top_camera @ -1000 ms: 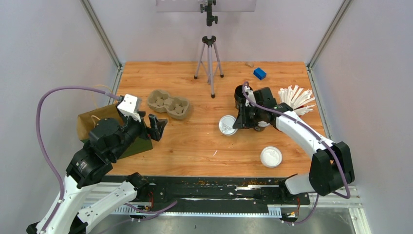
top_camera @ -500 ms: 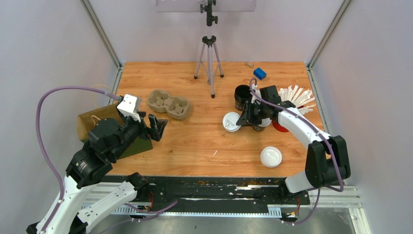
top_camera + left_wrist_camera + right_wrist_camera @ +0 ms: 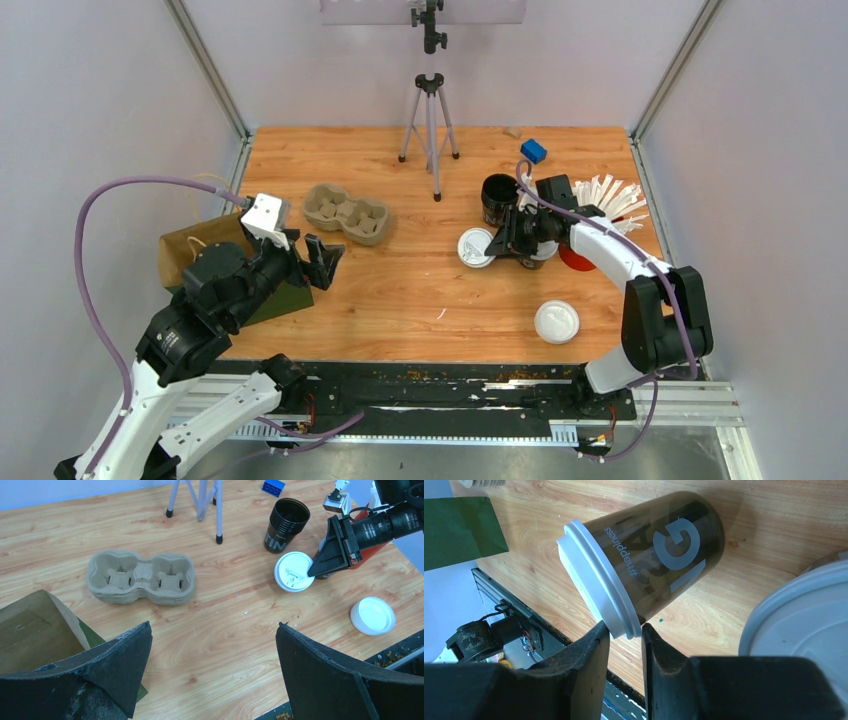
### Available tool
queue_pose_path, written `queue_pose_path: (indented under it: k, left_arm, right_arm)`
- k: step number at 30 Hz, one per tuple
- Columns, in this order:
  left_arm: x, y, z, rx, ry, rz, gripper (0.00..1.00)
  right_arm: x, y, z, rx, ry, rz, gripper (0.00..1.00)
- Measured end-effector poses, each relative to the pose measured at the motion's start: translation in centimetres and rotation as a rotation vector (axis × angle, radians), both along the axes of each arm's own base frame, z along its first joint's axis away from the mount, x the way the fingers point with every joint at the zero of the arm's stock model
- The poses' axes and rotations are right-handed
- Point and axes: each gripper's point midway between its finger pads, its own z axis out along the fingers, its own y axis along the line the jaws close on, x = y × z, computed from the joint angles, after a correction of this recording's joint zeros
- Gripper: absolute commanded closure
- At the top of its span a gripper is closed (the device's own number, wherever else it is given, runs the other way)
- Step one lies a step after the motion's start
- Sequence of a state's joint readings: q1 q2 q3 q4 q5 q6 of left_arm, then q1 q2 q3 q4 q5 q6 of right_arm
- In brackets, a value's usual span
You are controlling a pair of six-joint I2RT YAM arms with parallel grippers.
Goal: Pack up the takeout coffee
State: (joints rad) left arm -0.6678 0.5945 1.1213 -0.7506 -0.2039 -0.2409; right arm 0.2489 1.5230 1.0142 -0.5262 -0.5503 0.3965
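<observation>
The right gripper [image 3: 624, 628] pinches the rim of the white lid [image 3: 596, 582] on one takeout cup [image 3: 664, 550], which is tipped on its side. The second lidded cup [image 3: 804, 610] sits close against the gripper's side. The left gripper [image 3: 214, 630] is spread wide and holds nothing, well apart from both cups, with the cardboard carrier [image 3: 141, 576] ahead of it.

The lidded cup [image 3: 649, 555] shows dark brown, with pale grey lettering down its side and a white lid on top. The cup stack [image 3: 285, 525] is black with white letters. The loose lid [image 3: 372, 616] is white, the carrier [image 3: 140, 576] grey-beige pulp, the block [image 3: 273, 487] bright blue, the table [image 3: 225, 630] orange wood grain.
</observation>
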Motion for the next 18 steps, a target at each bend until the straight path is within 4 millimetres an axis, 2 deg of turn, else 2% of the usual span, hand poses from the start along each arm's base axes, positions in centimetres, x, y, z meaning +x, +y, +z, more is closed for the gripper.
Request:
queue_pose_path:
  k: [7,13,18]
  left_arm:
    - [0.0,0.0,0.0,0.0,0.001,0.0,0.0]
    - [0.0,0.0,0.0,0.0,0.0,0.0,0.0]
    - [0.0,0.0,0.0,-0.001,0.0,0.0,0.0]
  right_arm:
    - [0.1,-0.4,-0.6,-0.011,0.02,-0.015,0.68]
    - [0.7,-0.9,-0.4,-0.017,0.014,-0.036,0.76]
    - [1.3,-1.0,0.1,-0.038,0.0,-0.027,0.72]
